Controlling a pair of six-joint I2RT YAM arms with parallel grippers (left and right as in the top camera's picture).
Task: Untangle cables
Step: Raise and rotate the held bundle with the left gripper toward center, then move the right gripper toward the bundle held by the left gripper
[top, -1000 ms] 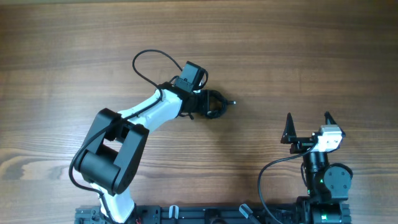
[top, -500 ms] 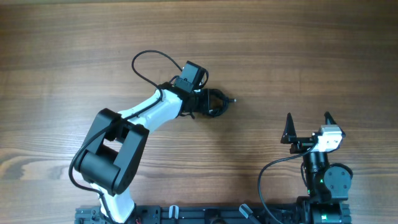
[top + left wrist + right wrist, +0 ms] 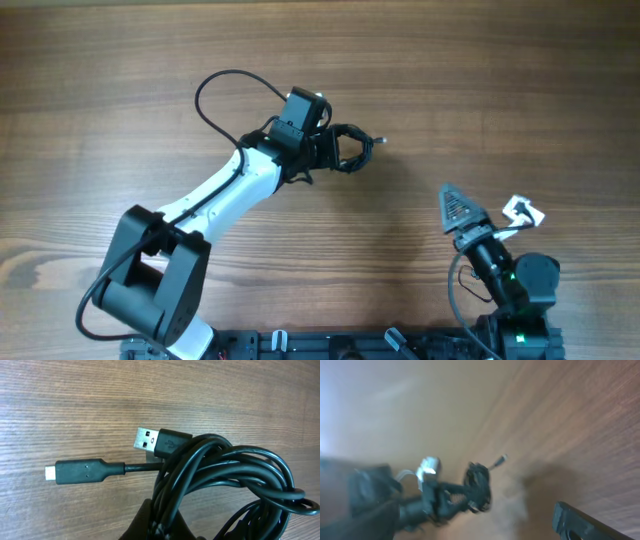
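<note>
Cables clamped in left claw.

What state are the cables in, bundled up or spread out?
Bundled up: the cables loop over one another in one tight coil, with only two plug ends sticking out.

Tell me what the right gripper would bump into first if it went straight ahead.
Probably the cables bunched in the left gripper, though the blurry right wrist view leaves depth unclear; the right gripper might reach bare table first.
</note>
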